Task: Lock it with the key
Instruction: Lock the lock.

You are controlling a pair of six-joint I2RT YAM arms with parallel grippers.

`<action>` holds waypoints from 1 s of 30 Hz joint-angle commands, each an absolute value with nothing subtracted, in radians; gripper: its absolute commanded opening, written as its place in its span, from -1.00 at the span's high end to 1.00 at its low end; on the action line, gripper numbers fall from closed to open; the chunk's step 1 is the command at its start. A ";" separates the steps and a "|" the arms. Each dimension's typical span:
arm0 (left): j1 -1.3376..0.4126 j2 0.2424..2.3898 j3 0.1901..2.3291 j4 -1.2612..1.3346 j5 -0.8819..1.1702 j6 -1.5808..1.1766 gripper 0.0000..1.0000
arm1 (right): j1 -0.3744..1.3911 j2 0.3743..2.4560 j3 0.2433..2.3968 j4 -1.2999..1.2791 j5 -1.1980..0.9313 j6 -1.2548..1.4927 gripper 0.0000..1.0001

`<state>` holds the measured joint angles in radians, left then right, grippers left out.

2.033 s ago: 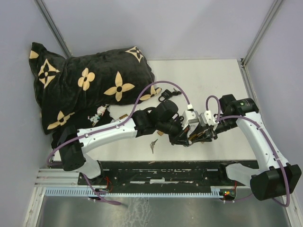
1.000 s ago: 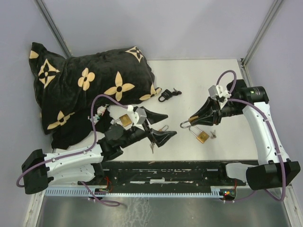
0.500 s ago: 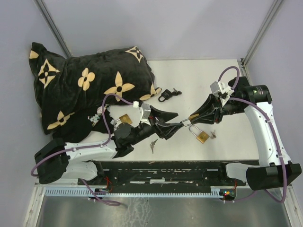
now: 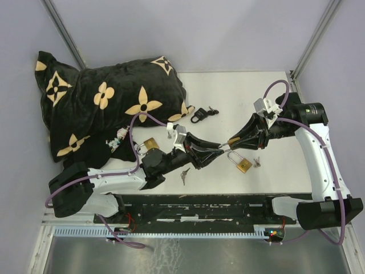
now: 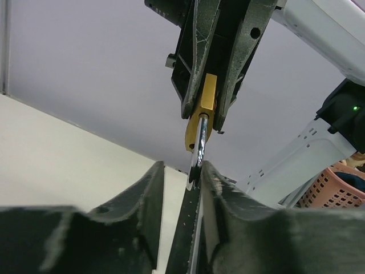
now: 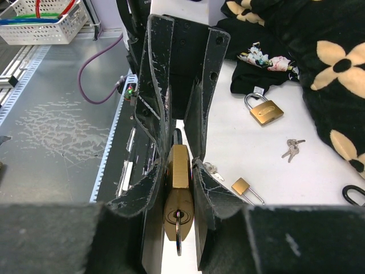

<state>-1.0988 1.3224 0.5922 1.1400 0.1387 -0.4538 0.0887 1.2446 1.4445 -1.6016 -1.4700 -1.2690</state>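
My right gripper (image 4: 231,143) is shut on a brass padlock (image 6: 180,171) and holds it above the table. A key (image 6: 178,235) sits in its keyhole, at the end facing the right wrist. The steel shackle (image 5: 198,149) points toward my left gripper (image 4: 220,148). The left gripper (image 5: 181,169) is open, its fingers (image 6: 154,80) on either side of the shackle. The shackle lies against the left gripper's right finger, with a gap on the other side. The shackle's far end is hidden between the fingers.
A second brass padlock (image 4: 243,165) and small keys (image 4: 256,162) lie under the right gripper. More keys (image 4: 184,174), another brass padlock (image 4: 150,144) and a black padlock (image 4: 199,116) lie on the table. A black flowered pillow (image 4: 108,103) fills the back left.
My left arm has moved up, drawn back and then reached right again, so its fingers now sit around the shackle. The right gripper has kept holding the padlock and lifted it higher.
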 commanded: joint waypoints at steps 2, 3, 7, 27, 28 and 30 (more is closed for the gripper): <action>-1.097 1.325 0.628 1.207 0.166 -0.442 0.56 | 0.084 1.218 1.447 -1.757 -1.552 -1.276 0.96; -1.096 1.321 0.631 1.198 0.176 -0.427 0.73 | 0.083 1.217 1.441 -1.756 -1.551 -1.280 0.95; -1.067 1.266 0.652 1.055 0.225 -0.394 0.94 | 0.083 1.210 1.406 -1.750 -1.525 -1.305 0.84; -0.962 1.279 1.169 -0.079 0.589 -0.010 0.94 | 0.095 1.182 1.397 -1.695 -1.230 -1.364 -0.40; -0.963 1.296 1.197 -0.114 0.598 -0.001 0.94 | 0.099 1.188 1.401 -1.691 -1.215 -1.363 -0.40; -0.963 1.323 1.244 -0.168 0.621 0.021 0.94 | 0.103 1.201 1.401 -1.670 -1.198 -1.350 -0.40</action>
<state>-0.9653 1.2881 1.1252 -0.0353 0.5327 -0.0963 0.0914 1.1889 1.3712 -1.6016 -1.2549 -1.3582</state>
